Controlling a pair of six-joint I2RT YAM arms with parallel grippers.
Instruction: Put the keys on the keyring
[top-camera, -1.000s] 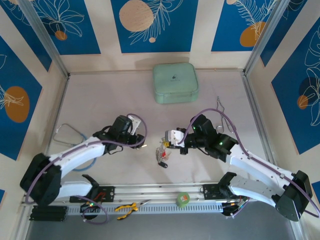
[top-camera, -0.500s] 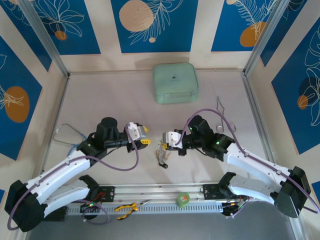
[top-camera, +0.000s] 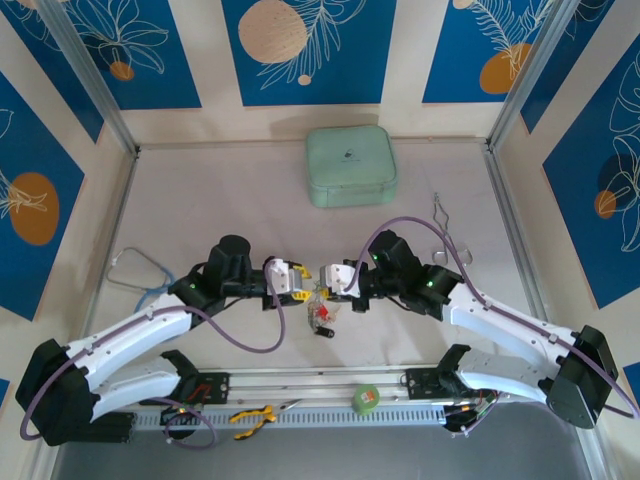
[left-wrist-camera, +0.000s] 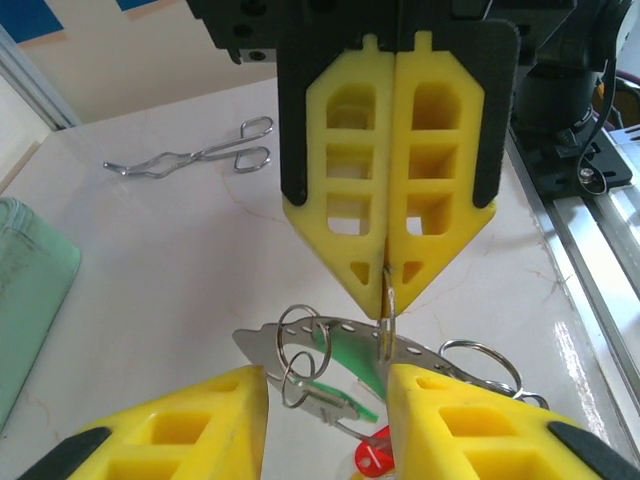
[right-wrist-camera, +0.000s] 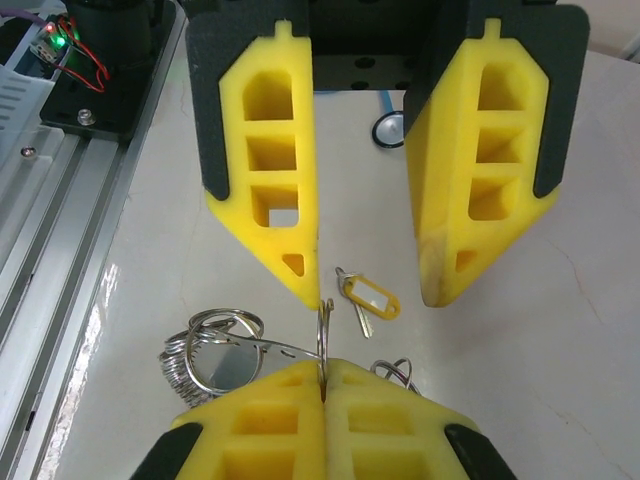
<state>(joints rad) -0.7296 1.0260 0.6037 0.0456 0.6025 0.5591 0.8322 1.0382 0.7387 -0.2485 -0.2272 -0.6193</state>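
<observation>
My right gripper (right-wrist-camera: 323, 372) is shut on a split ring (right-wrist-camera: 323, 328) that hangs in a hole of the keyring (left-wrist-camera: 425, 352), a silvery perforated band held well above the table. Several more split rings (left-wrist-camera: 300, 345), a green tag (left-wrist-camera: 345, 362) and a red tag (left-wrist-camera: 372, 462) hang from the band. My left gripper (left-wrist-camera: 325, 390) is open, its fingers just short of the band, nose to nose with the right gripper (top-camera: 324, 280). A key with a yellow tag (right-wrist-camera: 371, 298) lies loose on the table below. The bunch (top-camera: 320, 315) dangles between both grippers.
A mint green case (top-camera: 350, 167) sits at the back centre. Steel forceps (top-camera: 440, 215) lie at the right and a stethoscope (top-camera: 140, 270) at the left. Yellow-handled pliers (top-camera: 255, 415) and a green tape roll (top-camera: 367, 399) rest on the front rail.
My left arm has swung right, bringing its open gripper up to the right gripper and near the band. The right gripper has shifted slightly left with the ring.
</observation>
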